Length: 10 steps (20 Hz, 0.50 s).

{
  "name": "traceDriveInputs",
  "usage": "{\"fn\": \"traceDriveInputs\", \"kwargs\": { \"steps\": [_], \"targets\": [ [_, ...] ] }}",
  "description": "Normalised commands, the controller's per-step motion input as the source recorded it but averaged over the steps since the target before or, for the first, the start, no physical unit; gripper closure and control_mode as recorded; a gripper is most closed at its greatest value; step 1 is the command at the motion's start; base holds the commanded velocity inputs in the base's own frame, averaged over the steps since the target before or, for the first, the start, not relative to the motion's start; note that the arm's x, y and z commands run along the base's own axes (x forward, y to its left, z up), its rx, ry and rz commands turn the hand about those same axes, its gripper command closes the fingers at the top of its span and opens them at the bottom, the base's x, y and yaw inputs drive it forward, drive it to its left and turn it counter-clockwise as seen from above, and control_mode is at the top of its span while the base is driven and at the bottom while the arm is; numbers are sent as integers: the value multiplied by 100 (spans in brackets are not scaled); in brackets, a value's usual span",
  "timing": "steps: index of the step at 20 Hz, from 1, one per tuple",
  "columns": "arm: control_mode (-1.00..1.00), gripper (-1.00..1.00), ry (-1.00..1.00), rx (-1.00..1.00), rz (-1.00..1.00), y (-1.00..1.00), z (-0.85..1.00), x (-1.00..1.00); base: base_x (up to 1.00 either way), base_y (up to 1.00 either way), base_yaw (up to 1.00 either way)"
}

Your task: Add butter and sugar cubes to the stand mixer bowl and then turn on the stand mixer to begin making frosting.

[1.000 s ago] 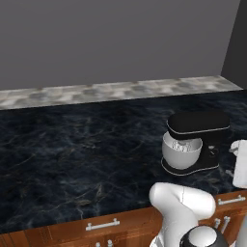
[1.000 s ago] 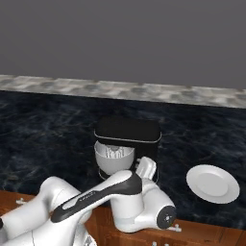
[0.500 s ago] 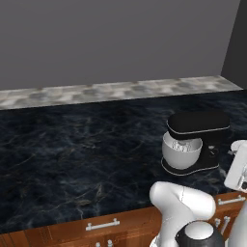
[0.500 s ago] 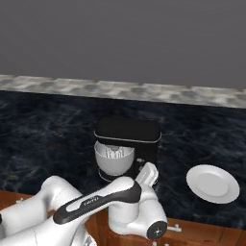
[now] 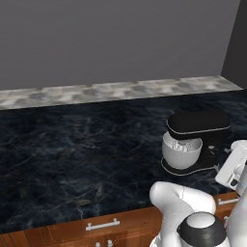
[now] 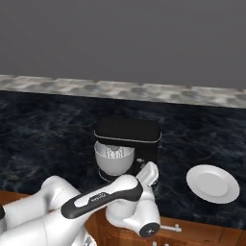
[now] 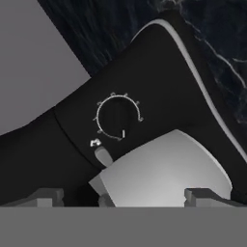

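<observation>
While parked on the dark worktop, stood black stand mixer with pale stand mixer bowl tucked under its head (whisk hanging inside). Hovered close by its side, claw spread wide, gripping nothing, facing round speed dial. Lay apart to one side, white plate.

Evenly and softly lit, rendered, no glare. Faint sheen on the dark marbled surface, barely any cast shadows. Soft and slightly blurred throughout; black stand mixer close up loses detail, dial markings fuzzy
</observation>
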Motion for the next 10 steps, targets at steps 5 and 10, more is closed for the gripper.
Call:
{"fn": "traceDriveInputs", "kwargs": {
  "steps": [5,10],
  "targets": [
    [-100,-100,-8,5,-1,-8,-13,14,0,0,0],
    [-100,-100,-7,3,0,-3,-1,10,0,0,0]
  ]
}}
